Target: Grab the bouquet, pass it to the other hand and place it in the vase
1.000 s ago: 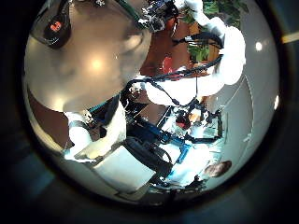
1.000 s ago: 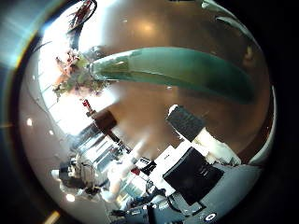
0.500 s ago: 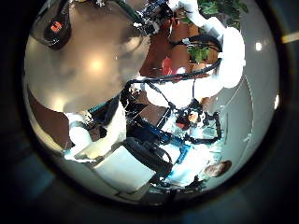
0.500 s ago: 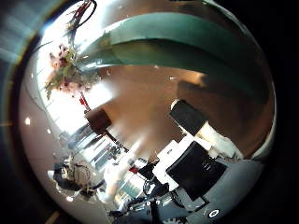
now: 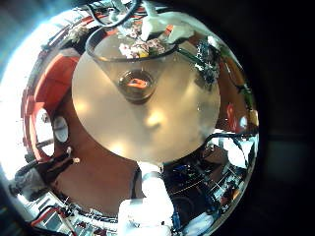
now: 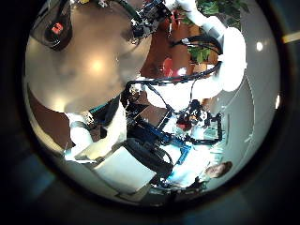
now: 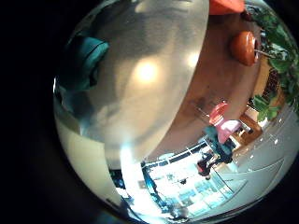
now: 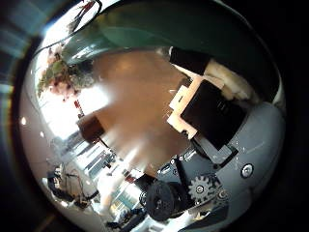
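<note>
On the round worktop point(image 5: 148, 118) the bouquet point(image 8: 60, 77) lies right under the right hand point(image 8: 208, 106), fingers curling around its teal wrap, I think. Grip the stems firmly before lifting.

We record the bouquet point(image 8: 60, 77) as pink and white blossoms with a plain teal wrap point(image 8: 145, 31). The round bench point(image 5: 108, 123) is uniform tan, without pattern. The right hand point(image 8: 208, 106) has black and white parts. The floor point(image 5: 89, 182) is reddish brown.
</note>
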Robot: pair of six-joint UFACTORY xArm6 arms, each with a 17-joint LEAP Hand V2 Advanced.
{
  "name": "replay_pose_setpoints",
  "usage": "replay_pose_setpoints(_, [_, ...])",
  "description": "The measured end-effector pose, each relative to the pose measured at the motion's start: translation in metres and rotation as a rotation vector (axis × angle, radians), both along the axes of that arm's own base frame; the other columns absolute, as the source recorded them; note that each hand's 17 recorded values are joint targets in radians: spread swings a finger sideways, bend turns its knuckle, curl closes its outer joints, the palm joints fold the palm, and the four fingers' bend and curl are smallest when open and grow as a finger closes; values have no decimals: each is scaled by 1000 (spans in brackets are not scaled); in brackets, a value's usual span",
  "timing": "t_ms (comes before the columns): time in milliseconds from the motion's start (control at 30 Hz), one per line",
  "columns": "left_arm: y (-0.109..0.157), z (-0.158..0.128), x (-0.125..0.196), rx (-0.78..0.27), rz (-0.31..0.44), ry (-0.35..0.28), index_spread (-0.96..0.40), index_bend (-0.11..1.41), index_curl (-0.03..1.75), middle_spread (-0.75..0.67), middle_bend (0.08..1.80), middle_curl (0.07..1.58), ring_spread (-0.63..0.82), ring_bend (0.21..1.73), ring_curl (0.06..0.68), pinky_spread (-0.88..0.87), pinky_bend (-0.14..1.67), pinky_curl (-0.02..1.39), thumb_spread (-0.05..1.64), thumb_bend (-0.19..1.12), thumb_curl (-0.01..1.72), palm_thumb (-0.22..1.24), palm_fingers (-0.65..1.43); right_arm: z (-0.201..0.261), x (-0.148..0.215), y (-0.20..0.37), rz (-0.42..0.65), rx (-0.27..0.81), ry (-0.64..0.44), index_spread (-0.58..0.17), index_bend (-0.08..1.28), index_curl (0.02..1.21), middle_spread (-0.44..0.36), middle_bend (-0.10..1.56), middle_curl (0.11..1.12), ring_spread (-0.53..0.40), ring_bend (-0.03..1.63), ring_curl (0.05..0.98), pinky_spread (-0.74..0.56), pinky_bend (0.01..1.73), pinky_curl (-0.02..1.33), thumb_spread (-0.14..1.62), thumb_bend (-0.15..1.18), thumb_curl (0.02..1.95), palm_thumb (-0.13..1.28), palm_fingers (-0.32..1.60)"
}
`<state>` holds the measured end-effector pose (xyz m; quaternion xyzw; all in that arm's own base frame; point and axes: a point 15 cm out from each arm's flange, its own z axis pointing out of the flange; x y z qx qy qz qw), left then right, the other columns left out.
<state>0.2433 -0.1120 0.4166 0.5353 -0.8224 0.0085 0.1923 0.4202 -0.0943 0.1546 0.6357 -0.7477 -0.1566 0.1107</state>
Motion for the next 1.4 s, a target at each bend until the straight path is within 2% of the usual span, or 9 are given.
replay_pose_setpoints(133, [2, 1, 0, 1, -1, -3, 113, 176, 347, 430, 188, 311, 627, 427, 210, 548, 198, 315, 1030, -25, 347, 518, 63, 29, 25, -13, -17, -37, -163, -439, 868, 728, -252, 1078, 828, -238, 1313, 555, -278, 1319, 485, 952, 7, 553, 1009, 1231])
replay_pose_setpoints(200, [2, 2, 0, 0, -4, -7, 113, 176, 347, 430, 188, 311, 627, 426, 210, 548, 198, 315, 1029, -24, 347, 521, 63, 38, 23, -17, -29, -48, -218, -418, 938, 781, -241, 1142, 856, -232, 1348, 579, -259, 1357, 513, 940, 29, 583, 1072, 1202])
replay_pose_setpoints(367, [5, 8, 4, -9, 3, -28, 113, 176, 346, 430, 188, 310, 627, 426, 210, 548, 198, 314, 1029, -26, 346, 519, 63, 91, 30, -34, -51, -102, -433, -367, 1038, 862, -207, 1244, 885, -218, 1414, 626, -224, 1403, 566, 921, 40, 651, 1132, 1163])
replay_pose_setpoints(567, [4, 23, 12, -17, 7, -69, 113, 176, 346, 426, 190, 311, 626, 426, 211, 548, 196, 313, 1030, -25, 347, 518, 67, 146, 17, -62, -101, -94, -575, -317, 1097, 906, -176, 1308, 885, -204, 1451, 659, -202, 1405, 611, 912, 37, 728, 1152, 1140])
replay_pose_setpoints(700, [3, 33, 17, -20, 15, -89, 113, 179, 347, 418, 191, 314, 618, 425, 212, 544, 195, 312, 1030, -25, 347, 518, 77, 177, 19, -54, -125, 17, -692, -295, 1114, 920, -160, 1327, 878, -198, 1467, 672, -194, 1399, 637, 900, 39, 778, 1169, 1130])
replay_pose_setpoints(833, [9, 44, 21, -25, 23, -115, 109, 184, 352, 408, 190, 315, 611, 422, 210, 544, 192, 309, 1031, -26, 343, 510, 86, 237, 13, -49, -153, 78, -858, -277, 1129, 926, -147, 1336, 869, -193, 1472, 679, -190, 1388, 660, 891, 33, 820, 1170, 1130])
replay_pose_setpoints(967, [3, 52, 24, -48, 21, -115, 106, 180, 354, 397, 190, 316, 608, 426, 212, 540, 194, 309, 1033, -26, 341, 506, 97, 263, 5, -50, -214, 168, -940, -265, 1131, 929, -137, 1347, 858, -190, 1479, 684, -189, 1374, 681, 883, 18, 863, 1156, 1133])
replay_pose_setpoints(1167, [-2, 61, 38, -116, 47, -105, 110, 184, 358, 373, 198, 324, 593, 425, 211, 529, 188, 302, 1040, -27, 339, 493, 125, 299, -4, -18, -309, 489, -1013, -250, 1141, 926, -128, 1355, 842, -186, 1480, 686, -189, 1353, 712, 878, 4, 924, 1144, 1135])
replay_pose_setpoints(1400, [0, 71, 52, -258, 123, -92, 125, 183, 362, 340, 207, 337, 575, 434, 212, 514, 180, 289, 1046, -28, 335, 469, 168, 337, -21, 28, -310, 859, -1017, -240, 1143, 922, -122, 1364, 827, -184, 1485, 688, -191, 1331, 745, 874, 0, 989, 1140, 1137])
